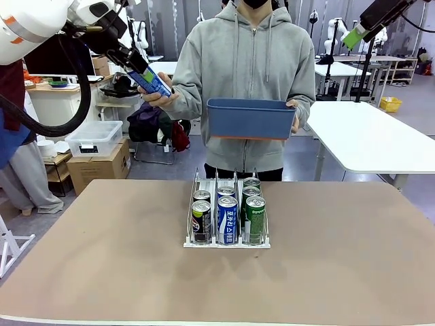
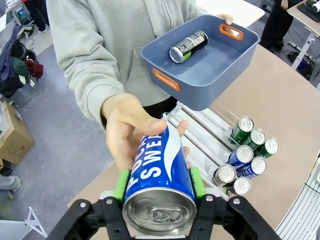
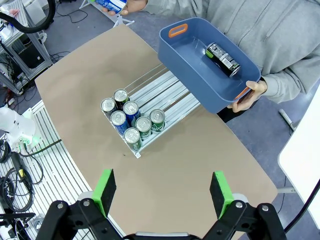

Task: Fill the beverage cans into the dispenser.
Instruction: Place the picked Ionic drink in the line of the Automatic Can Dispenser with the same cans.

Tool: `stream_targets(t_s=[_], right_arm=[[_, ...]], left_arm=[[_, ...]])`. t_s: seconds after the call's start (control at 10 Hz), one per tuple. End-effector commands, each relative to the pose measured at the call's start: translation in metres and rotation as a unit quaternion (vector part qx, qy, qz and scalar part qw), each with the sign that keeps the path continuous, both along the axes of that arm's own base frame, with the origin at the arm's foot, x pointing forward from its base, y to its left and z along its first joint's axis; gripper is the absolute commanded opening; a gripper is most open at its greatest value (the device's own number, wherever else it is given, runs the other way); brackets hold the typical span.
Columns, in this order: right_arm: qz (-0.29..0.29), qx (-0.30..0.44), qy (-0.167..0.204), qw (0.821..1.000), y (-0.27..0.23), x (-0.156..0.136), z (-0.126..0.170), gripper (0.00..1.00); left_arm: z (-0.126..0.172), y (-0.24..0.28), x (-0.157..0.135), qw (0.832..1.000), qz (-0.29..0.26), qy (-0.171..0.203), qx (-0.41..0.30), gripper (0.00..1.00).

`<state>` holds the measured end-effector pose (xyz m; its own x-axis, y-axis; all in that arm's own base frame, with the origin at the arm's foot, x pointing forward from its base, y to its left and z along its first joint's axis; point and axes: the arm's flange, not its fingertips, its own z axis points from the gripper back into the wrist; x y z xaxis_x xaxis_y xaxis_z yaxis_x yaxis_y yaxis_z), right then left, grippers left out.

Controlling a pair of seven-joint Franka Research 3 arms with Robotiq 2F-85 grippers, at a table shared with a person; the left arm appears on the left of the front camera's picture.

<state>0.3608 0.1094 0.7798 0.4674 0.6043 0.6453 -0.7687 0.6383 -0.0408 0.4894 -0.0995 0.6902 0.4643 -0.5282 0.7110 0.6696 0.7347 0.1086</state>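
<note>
My left gripper (image 1: 144,76) is raised at the far left, shut on a blue can with white lettering (image 2: 161,175). The person's hand (image 2: 131,125) still cups that can from behind. Their other hand holds a blue plastic bin (image 1: 251,119) with one black can (image 2: 188,46) lying in it. On the table's middle stands the dispenser (image 1: 227,242). Several cans fill its front: black ones (image 1: 201,221) in the left lane, blue ones (image 1: 228,219) in the middle, green ones (image 1: 255,216) on the right. My right gripper (image 3: 162,192) hangs open high above the table, holding nothing.
The brown table (image 1: 340,272) has free room to the left, to the right and in front of the dispenser. The person in a grey hoodie (image 1: 245,61) stands at the far edge. A white table (image 1: 370,136) sits behind on the right, cardboard boxes (image 1: 98,166) on the floor at the left.
</note>
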Motion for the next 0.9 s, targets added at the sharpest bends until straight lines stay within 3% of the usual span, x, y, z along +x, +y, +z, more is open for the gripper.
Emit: stream_targets(t_s=[0.0, 0.8], right_arm=[[0.0, 0.001, 0.0, 1.0, -0.0009, -0.0007, -0.0006, 1.0], [0.0, 0.001, 0.0, 1.0, -0.0009, -0.0007, -0.0006, 1.0]], left_arm=[[0.0014, 0.0012, -0.0007, 1.0, 0.0, -0.003, 0.003, 0.0], [0.0014, 0.0012, -0.0007, 1.0, 0.0, -0.003, 0.003, 0.0]])
